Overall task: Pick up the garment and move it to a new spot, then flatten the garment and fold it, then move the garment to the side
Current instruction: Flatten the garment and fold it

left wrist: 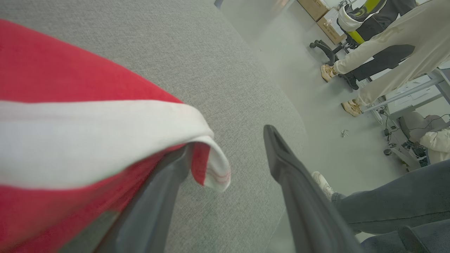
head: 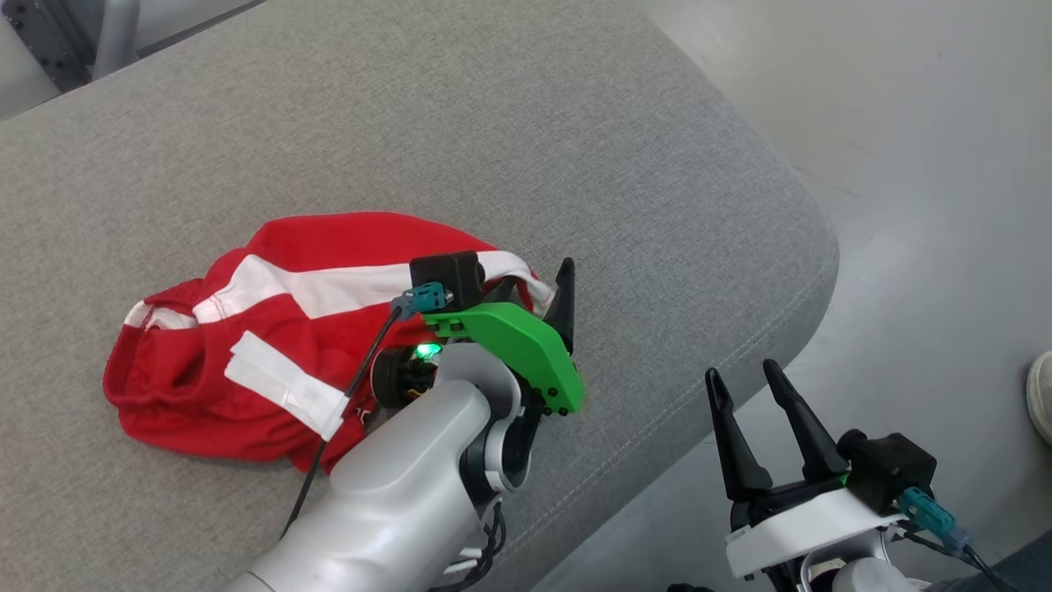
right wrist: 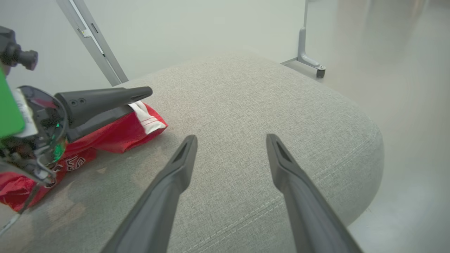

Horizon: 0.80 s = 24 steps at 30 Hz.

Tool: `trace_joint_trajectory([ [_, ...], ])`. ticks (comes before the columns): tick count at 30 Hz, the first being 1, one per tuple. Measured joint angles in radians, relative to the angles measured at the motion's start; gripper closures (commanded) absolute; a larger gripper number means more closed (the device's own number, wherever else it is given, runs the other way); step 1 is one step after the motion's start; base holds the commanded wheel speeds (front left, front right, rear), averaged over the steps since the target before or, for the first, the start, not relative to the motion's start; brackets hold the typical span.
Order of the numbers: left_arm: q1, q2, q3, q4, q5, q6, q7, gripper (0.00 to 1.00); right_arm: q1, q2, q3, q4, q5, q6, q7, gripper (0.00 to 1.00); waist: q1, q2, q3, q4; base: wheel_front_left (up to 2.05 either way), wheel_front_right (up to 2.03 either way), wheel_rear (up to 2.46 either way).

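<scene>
The garment is red with white stripes and lies crumpled on the left half of a grey cushion. My left gripper is at the garment's right edge, open. In the left wrist view a white-striped corner of the garment drapes over one finger of the left gripper, and the other finger stands free over bare cushion. The right wrist view has the garment under the left gripper. My right gripper is open and holds nothing, off the cushion's right front edge; its fingers point across the cushion.
The cushion's rounded right edge drops to a pale floor. A person's shoe is at the far right. Close by in the left wrist view is a leg in dark trousers, with people in beige trousers farther off. A metal frame leg stands behind the cushion.
</scene>
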Motion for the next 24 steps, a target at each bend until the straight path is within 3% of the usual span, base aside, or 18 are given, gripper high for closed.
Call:
trace_joint_trajectory([
  [11, 0.041, 0.004, -0.086, -0.178, -0.128, -0.026, -0.02, 0.0, -0.004, 0.001, -0.042, -0.02, -0.051, 0.0, 0.0, 0.0, 0.0, 0.0, -0.018, 0.082, 0.0, 0.0, 0.0],
  [14, 0.064, 0.049, -0.102, -0.256, -0.118, -0.016, -0.022, 0.0, -0.001, 0.001, -0.063, -0.042, -0.063, 0.0, 0.0, 0.0, 0.0, 0.0, -0.032, 0.112, 0.0, 0.0, 0.0],
  [20, 0.122, 0.17, -0.082, -0.408, -0.056, 0.053, -0.07, 0.0, 0.007, 0.001, -0.093, -0.069, -0.079, 0.0, 0.0, 0.0, 0.0, 0.0, -0.061, 0.173, 0.0, 0.0, 0.0],
  [24, 0.15, 0.24, 0.02, -0.475, 0.035, 0.129, -0.096, 0.0, 0.03, 0.001, -0.124, -0.072, -0.087, 0.0, 0.0, 0.0, 0.0, 0.0, -0.083, 0.21, 0.0, 0.0, 0.0],
])
